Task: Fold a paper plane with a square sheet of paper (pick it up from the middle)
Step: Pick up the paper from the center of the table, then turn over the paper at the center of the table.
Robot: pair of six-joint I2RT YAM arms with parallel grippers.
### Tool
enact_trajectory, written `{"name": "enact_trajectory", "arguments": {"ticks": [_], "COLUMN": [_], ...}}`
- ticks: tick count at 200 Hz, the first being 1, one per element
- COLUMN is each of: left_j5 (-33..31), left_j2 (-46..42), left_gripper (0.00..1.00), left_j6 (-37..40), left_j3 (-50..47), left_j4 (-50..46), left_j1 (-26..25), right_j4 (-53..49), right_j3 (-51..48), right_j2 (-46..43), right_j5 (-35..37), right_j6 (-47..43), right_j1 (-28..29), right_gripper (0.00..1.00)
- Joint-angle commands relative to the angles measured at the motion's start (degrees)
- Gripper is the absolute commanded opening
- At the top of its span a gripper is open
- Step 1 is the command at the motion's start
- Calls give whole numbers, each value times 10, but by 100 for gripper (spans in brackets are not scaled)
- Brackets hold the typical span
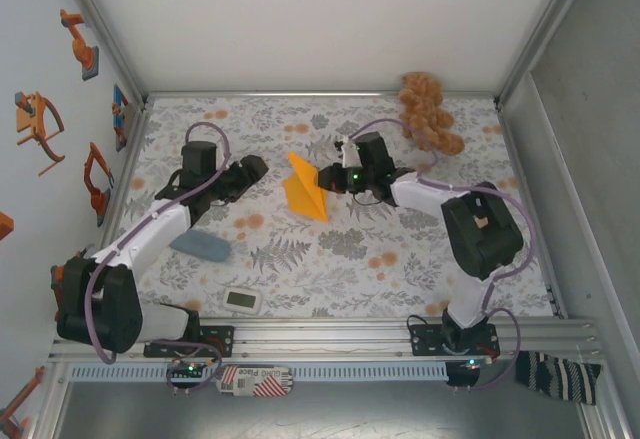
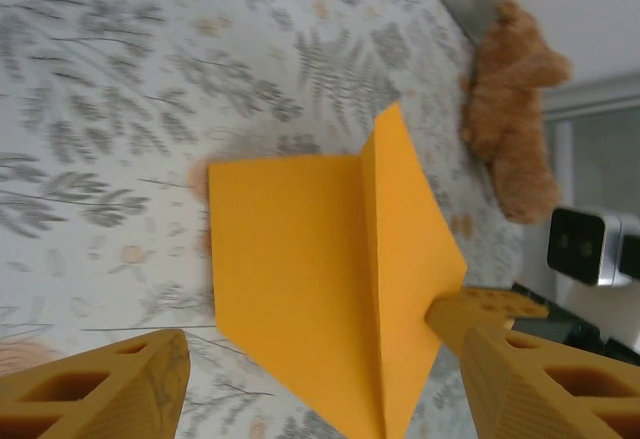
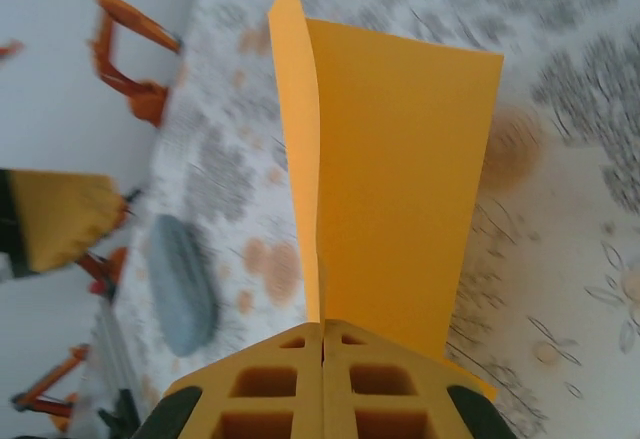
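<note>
Starting at the near edge, a small white gadget (image 1: 242, 300) lay on the flowered cloth (image 1: 340, 279) of the worktop. Just beyond it, a grey-blue oblong pad (image 1: 200, 246) sat beside the left arm. Neither blocked anything. Further in, the left claw (image 1: 254, 167) stood with its fingers spread wide, gripping nothing, and pointed at the orange paper (image 1: 305, 191) from close by. And there was the paper, in the middle of the worktop, right between the two claws! The right claw (image 3: 322, 331) was clamped tight on it, fingers pressed together on the raised centre fold at one end. The sheet was bright, plain and unmarked. One flat wing lay toward the cloth, a crisp crease ran down it, and a second flap stood up along that crease. The whole shape narrowed to a point at one end. Behind it all, by the far edge, a lumpy tan plush toy (image 1: 430, 111) slumped well clear of the paper.
</note>
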Motion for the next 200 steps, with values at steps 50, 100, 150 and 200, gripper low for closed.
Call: {"name": "enact_trajectory", "arguments": {"ticks": [50, 100, 150, 200], "left_j5": [81, 101, 115, 133], "left_j2": [-3, 31, 49, 51], "left_gripper": [77, 64, 44, 34], "left_j6": [-99, -113, -113, -117], "left_j3": [-1, 24, 36, 38], "left_j4": [251, 314, 340, 370], "left_j1": [-86, -109, -116, -118], "right_j4": [241, 316, 390, 409], "right_j3": [-33, -32, -36, -39], "right_j2": [-85, -86, -66, -58], "right_j5": [-53, -71, -83, -82], "right_j6": [218, 293, 350, 365], "right_j1": [-21, -23, -24, -26], "right_gripper": [2, 2, 1, 1]}}
